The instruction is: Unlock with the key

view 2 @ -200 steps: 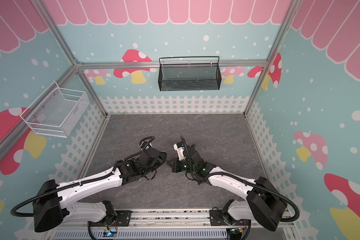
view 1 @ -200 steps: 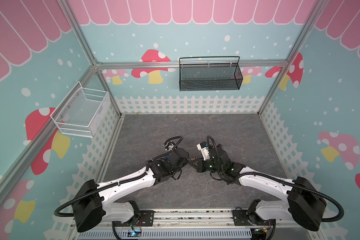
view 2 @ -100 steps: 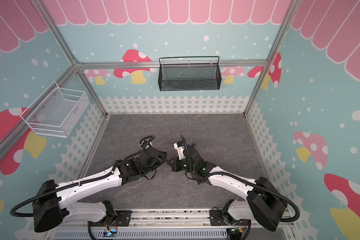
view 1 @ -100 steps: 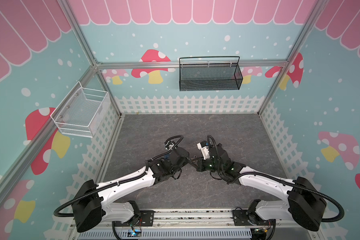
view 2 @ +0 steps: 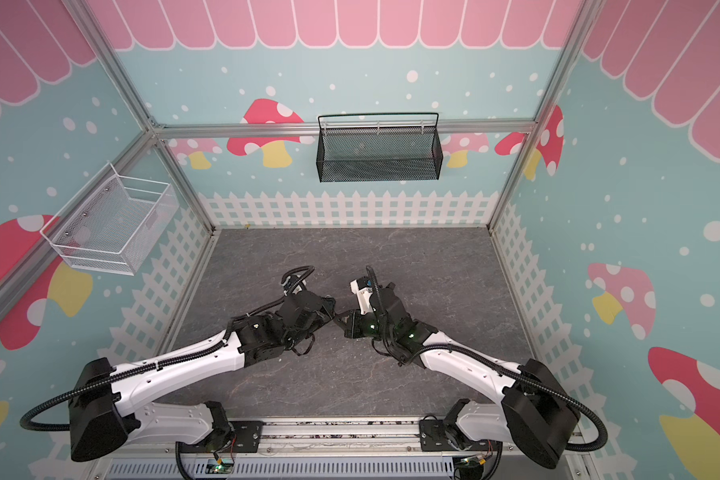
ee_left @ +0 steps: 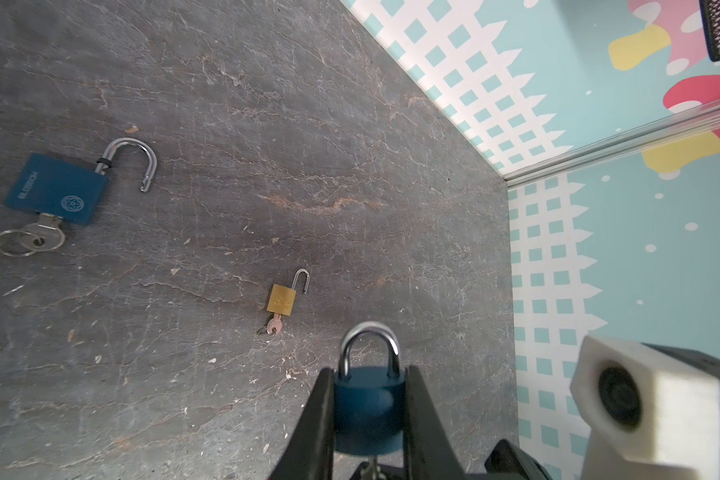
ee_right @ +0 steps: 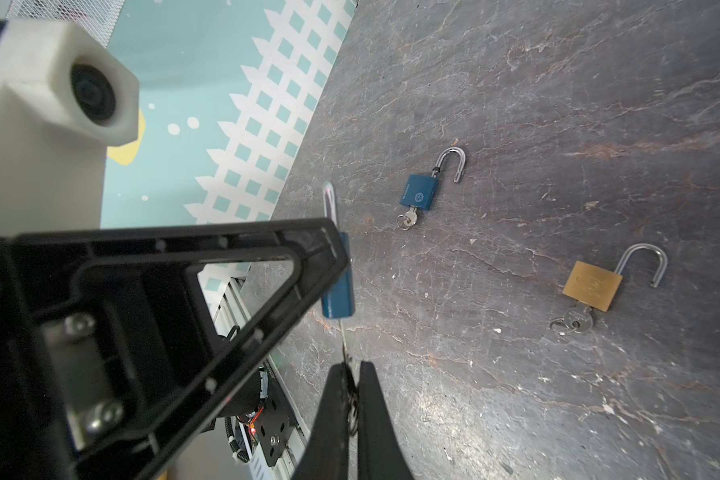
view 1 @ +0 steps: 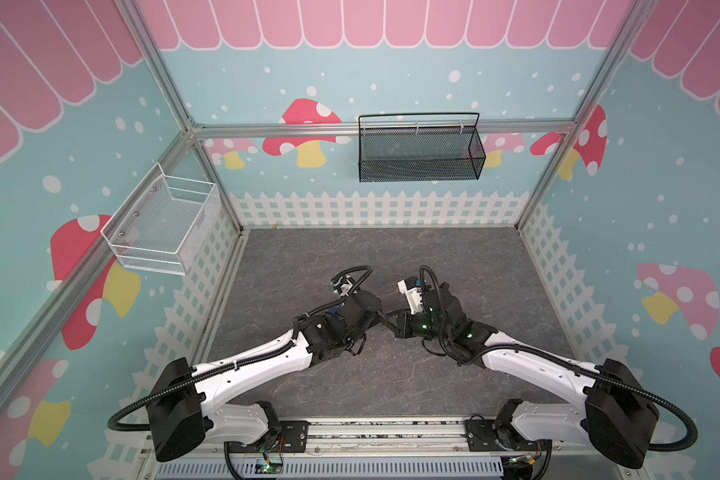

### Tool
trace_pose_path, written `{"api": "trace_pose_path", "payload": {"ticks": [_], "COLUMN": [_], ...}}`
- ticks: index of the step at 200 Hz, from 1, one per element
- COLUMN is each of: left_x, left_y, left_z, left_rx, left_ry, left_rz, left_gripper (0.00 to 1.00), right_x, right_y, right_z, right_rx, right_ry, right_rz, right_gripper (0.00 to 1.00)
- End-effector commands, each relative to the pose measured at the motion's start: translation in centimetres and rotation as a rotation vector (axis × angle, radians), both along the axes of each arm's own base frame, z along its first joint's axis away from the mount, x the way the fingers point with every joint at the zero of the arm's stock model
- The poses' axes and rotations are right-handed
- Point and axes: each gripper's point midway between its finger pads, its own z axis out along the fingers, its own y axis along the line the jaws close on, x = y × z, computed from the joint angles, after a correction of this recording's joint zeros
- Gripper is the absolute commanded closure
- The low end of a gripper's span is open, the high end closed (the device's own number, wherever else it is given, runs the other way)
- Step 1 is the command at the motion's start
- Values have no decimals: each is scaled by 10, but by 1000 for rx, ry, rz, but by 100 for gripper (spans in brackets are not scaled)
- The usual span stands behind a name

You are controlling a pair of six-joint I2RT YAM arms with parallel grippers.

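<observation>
**A:** Grey stone-look table (view 1: 350, 257), mushroom walls (view 1: 267, 83), black mesh basket (view 1: 418, 149) on the far one. In a top view the left gripper (view 1: 378, 316) and right gripper (view 1: 396, 323) meet tip to tip mid-table, towards the near edge. What they carry is hidden there.

**B:** And the left wrist camera?

**A:** The left gripper is clenched across the body of the small blue padlock (ee_left: 366, 415), held clear of the table, shackle (ee_left: 368, 345) seated. An opened blue padlock (ee_left: 57, 187) and a brass padlock (ee_left: 281, 298) lie well apart on the table, keys in.

**B:** Right wrist?

**A:** The right gripper is pinched tight on the key (ee_right: 343, 338), its blade running into the padlock's underside.

**B:** How will it handle?

**A:** Hard, smooth metal, dense for its size, so I'd say slippery. Hold the body, never the shackle. Take the thin key by its head, or it'll slip round in the grip.
</observation>
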Motion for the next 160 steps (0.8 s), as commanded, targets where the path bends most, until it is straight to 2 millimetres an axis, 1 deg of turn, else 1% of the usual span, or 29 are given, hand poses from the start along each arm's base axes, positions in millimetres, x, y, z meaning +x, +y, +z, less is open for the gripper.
{"api": "trace_pose_path", "payload": {"ticks": [1, 20, 33, 42, 75, 95, 129, 160], "left_x": [-11, -11, -11, -10, -12, -15, -21, -25], "left_y": [3, 8, 9, 8, -1, -7, -12, -19], "left_z": [-11, -13, -12, -10, 1, 3, 0, 1], "left_rx": [59, 71, 69, 65, 29, 25, 45, 28], "left_ry": [39, 39, 36, 35, 18, 19, 35, 51], "left_rz": [-31, -14, -7, -7, -35, -58, -102, -131], "left_gripper": [100, 100, 100, 100, 100, 100, 100, 100], "right_x": [11, 10, 8, 8, 10, 12, 17, 28], "right_y": [2, 2, 4, 5, 8, 8, 5, -1], "right_z": [56, 63, 64, 60, 48, 52, 68, 61], "right_rx": [151, 182, 200, 197, 183, 193, 200, 120], "right_ry": [-95, -96, -89, -75, -32, -32, -88, -103], "right_rz": [-41, -43, -34, -28, -36, -44, -65, -117], "right_gripper": [100, 100, 100, 100, 100, 100, 100, 100]}}
